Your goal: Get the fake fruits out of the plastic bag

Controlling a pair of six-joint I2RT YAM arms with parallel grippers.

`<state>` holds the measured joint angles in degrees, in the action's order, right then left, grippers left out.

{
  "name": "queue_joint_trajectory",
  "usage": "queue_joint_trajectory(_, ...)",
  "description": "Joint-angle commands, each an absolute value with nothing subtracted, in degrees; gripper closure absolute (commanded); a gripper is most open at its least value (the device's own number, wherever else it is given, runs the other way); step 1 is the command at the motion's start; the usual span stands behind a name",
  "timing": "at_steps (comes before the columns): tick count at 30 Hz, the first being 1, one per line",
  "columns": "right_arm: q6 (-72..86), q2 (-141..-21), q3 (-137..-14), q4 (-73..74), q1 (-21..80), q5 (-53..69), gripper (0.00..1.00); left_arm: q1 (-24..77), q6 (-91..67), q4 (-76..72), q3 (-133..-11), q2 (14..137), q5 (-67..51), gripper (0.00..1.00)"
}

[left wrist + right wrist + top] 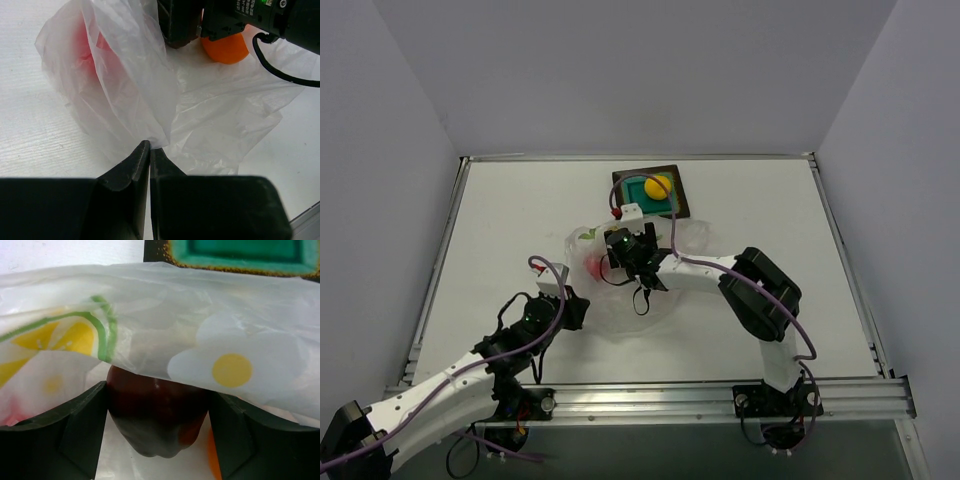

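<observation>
The plastic bag (620, 290) lies crumpled mid-table. My left gripper (149, 148) is shut on a fold of the plastic bag (200, 115) at its near edge. My right gripper (157, 405) reaches into the bag's mouth and is shut on the dark maroon fruit (157, 410), under a printed flap of the plastic bag (210, 325). The orange fruit (226, 49) sits beside the right gripper; a sliver of it also shows in the right wrist view (213, 455). The bright red fruit (87, 45) shows through the film, also in the top view (594, 266). The yellow fruit (658, 187) rests in the teal tray (632, 190).
The teal tray with its dark brown rim (155, 252) stands just behind the bag. A raised rail (650, 400) runs along the near table edge. Grey walls enclose the table at the back and sides.
</observation>
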<state>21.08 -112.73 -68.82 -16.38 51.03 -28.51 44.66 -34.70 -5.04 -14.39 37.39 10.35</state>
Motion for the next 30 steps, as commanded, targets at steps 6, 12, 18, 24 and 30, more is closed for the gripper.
queue_joint_trajectory(6,21.7,-103.9,-63.4,-19.4,53.8,-27.7,0.75,45.0,-34.1,-1.7,-17.6,34.6,12.2,0.98)
queue_joint_trajectory(12,27.8,-90.6,-54.4,-11.3,59.7,-20.2,0.75,45.1,-33.8,3.8,-19.2,33.5,13.3,0.98)
queue_joint_trajectory(18,34.3,-77.1,-49.7,-6.9,66.1,-17.8,0.74,45.1,-33.0,8.5,-20.6,34.1,12.2,0.98)
queue_joint_trajectory(24,32.0,-71.5,-54.1,-8.2,65.1,-18.5,0.75,45.3,-32.5,11.9,-21.4,35.0,7.7,0.98)
queue_joint_trajectory(30,31.1,-75.0,-60.3,-18.3,57.0,-2.8,0.79,46.1,-32.4,11.5,-22.4,38.3,6.9,0.98)
